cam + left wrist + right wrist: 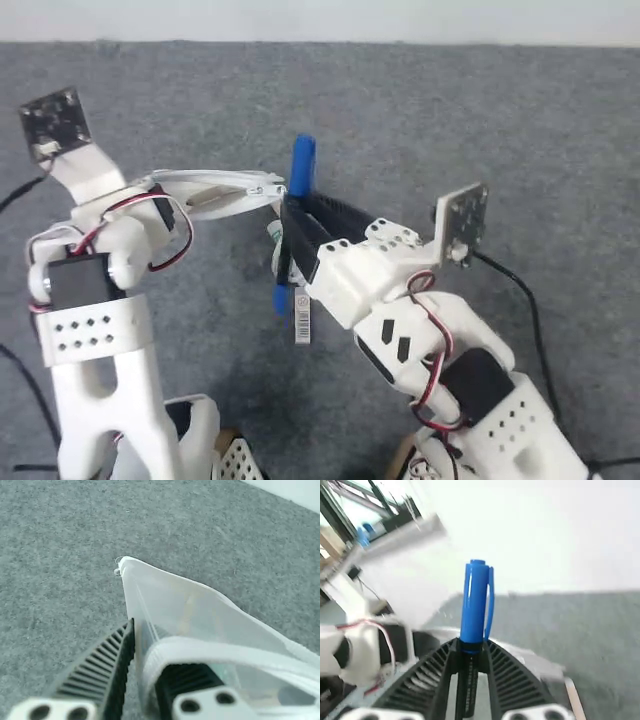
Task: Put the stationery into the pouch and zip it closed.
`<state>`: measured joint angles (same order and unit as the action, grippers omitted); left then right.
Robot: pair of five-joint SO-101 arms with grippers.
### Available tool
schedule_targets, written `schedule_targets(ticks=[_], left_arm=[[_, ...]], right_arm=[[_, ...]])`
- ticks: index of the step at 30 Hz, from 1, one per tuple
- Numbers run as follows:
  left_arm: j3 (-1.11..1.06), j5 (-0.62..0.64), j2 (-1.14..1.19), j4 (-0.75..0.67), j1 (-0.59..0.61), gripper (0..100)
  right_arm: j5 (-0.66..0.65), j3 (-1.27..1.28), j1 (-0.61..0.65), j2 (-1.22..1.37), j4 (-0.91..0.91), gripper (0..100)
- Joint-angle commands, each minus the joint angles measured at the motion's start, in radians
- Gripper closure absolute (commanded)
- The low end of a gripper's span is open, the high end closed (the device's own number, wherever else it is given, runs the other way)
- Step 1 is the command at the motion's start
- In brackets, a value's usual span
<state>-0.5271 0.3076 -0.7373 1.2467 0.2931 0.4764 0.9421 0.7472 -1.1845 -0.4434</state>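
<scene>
In the left wrist view my left gripper (142,652) is shut on the rim of a clear plastic pouch (200,605), which hangs out past the black fingers (107,665) above the grey mat. From above, the pouch (225,195) is held off the table at centre left. My right gripper (292,212) is shut on a pen (302,165) with a blue cap, held nearly upright right beside the pouch's end. In the right wrist view the pen (476,597) stands between the ribbed fingers (507,672), cap outward. Whether the pen touches the pouch I cannot tell.
A grey felt mat (450,120) covers the table up to a pale wall at the back. A small white item with a barcode lies on the mat. A black cable (525,295) trails on the right. The left arm's body (350,650) is close by.
</scene>
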Motion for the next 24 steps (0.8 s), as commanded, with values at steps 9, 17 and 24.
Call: schedule_targets(ticks=[9, 17, 24], left_arm=[[0.044, 0.011, 0.002, -0.041, -0.005, 99], [0.044, 0.011, 0.002, -0.041, -0.005, 99], [0.044, 0.011, 0.002, -0.041, -0.003, 99]], right_arm=[[-0.092, 0.075, 0.004, -0.041, 0.317, 99.2], [-0.091, 0.075, 0.005, -0.036, 0.576, 99.2], [-0.095, 0.069, 0.005, 0.125, 0.780, 99.2]])
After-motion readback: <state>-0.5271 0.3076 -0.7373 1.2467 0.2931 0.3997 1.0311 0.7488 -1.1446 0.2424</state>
